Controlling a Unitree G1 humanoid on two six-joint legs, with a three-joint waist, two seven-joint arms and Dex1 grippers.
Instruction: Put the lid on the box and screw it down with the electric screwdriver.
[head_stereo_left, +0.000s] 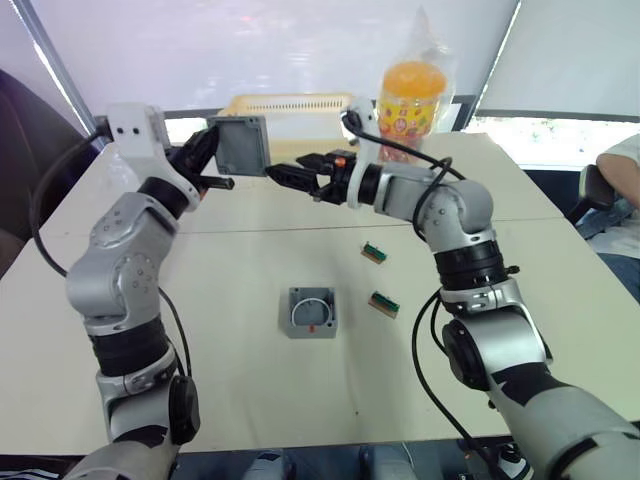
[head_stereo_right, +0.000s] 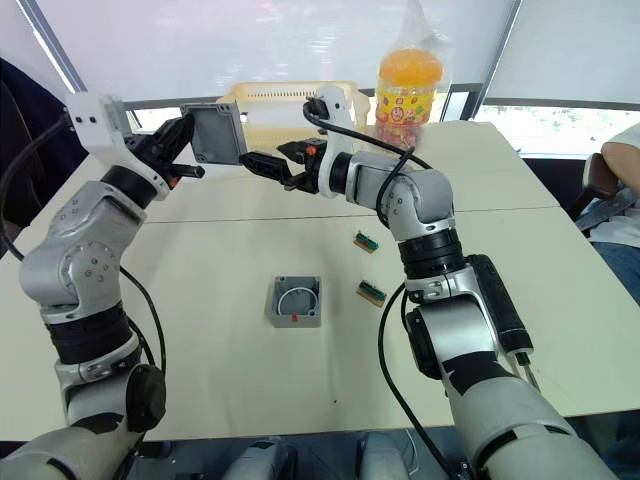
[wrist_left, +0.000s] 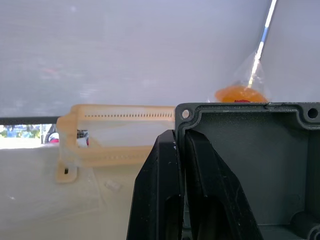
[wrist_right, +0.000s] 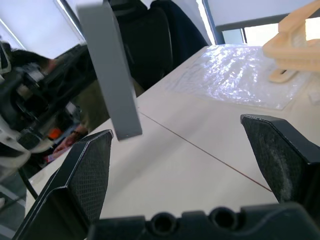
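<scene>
Meanwhile the left gripper (head_stereo_left: 205, 160) held the lid (head_stereo_left: 242, 145) raised above the table (head_stereo_left: 240, 400), its fingers clamped over one edge (the left wrist view showed a rim corner pinched between them). The right gripper (head_stereo_left: 285, 173) sat just beside the lid at its 4 o'clock, fingers spread wide and empty, pointed at the plate. The box (head_stereo_left: 312, 312) rested open-side up near the table's centre, well apart from both hands, with two small green parts (head_stereo_left: 384, 304) at its 2 o'clock. The basket (head_stereo_left: 285, 105) stood at 12 o'clock, beyond the lid. A handover looked likely; the thin edge grip seemed risky, since a nudge from the right fingers before they closed might twist the lid loose and drop it.
</scene>
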